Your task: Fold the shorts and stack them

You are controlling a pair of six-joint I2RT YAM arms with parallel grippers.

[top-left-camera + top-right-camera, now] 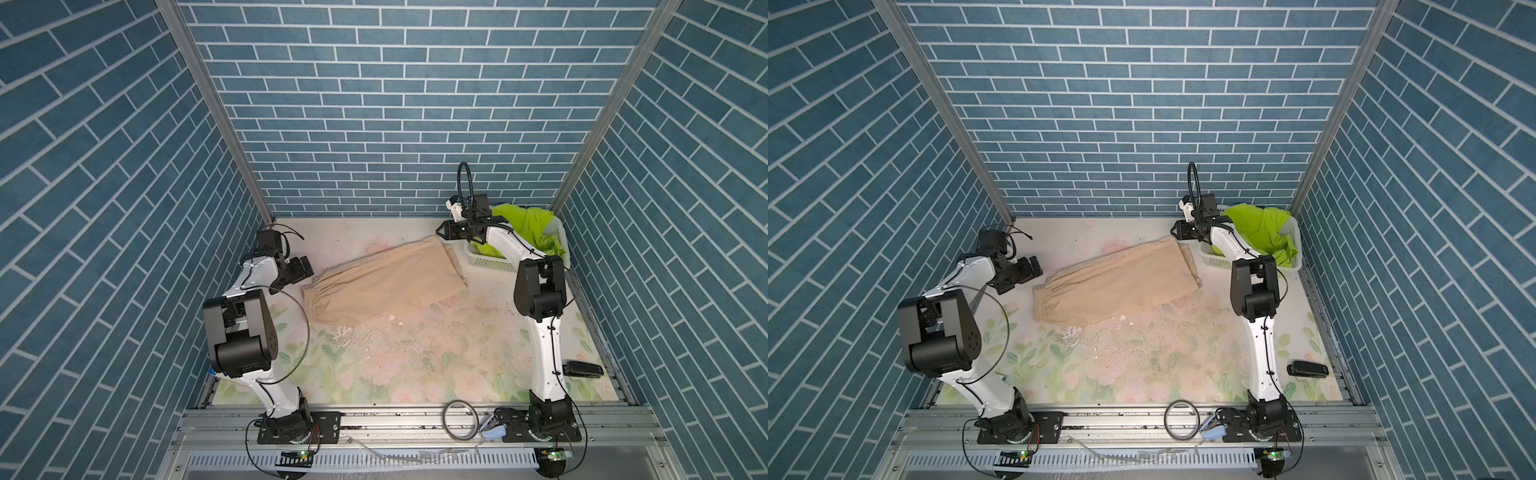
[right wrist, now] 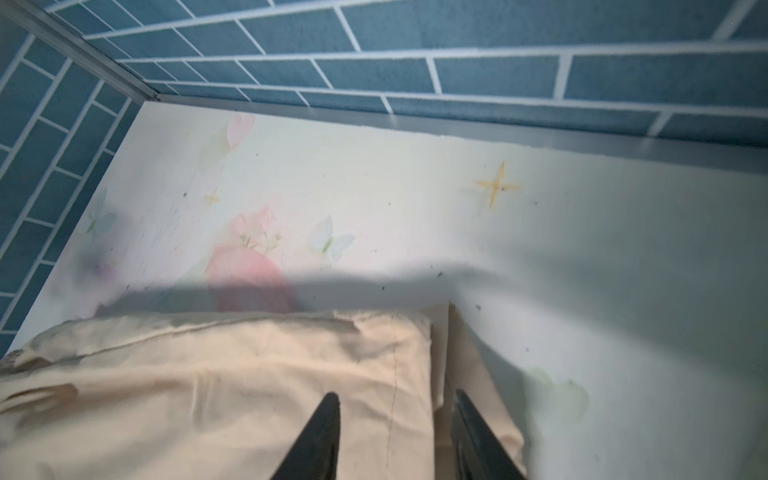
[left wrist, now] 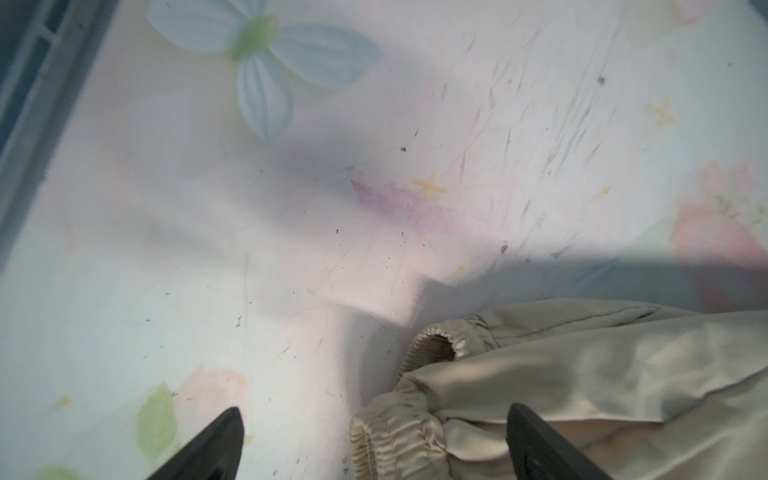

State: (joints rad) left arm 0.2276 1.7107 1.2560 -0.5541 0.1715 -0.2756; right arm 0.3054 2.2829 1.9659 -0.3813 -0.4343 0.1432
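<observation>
Open, our left gripper (image 1: 303, 268) and right gripper (image 1: 442, 230) flank the beige shorts (image 1: 384, 286), flat mid-table; lime shorts (image 1: 528, 228) sit in the far-right basket (image 1: 490, 262). We judge them soft, light: pinch waistband (image 1: 318, 303), hem (image 1: 455, 266).

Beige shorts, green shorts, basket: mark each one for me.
beige shorts (image 1: 386, 282), in a top view, middle of the folded cloth
green shorts (image 1: 530, 226), in a top view, bunched cloth inside the basket
basket (image 1: 492, 262), in a top view, its perforated front wall

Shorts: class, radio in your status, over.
Left tool open by waistband. Right tool open over hem. Tan shorts flat; green shorts in basket. Nothing blocking.
</observation>
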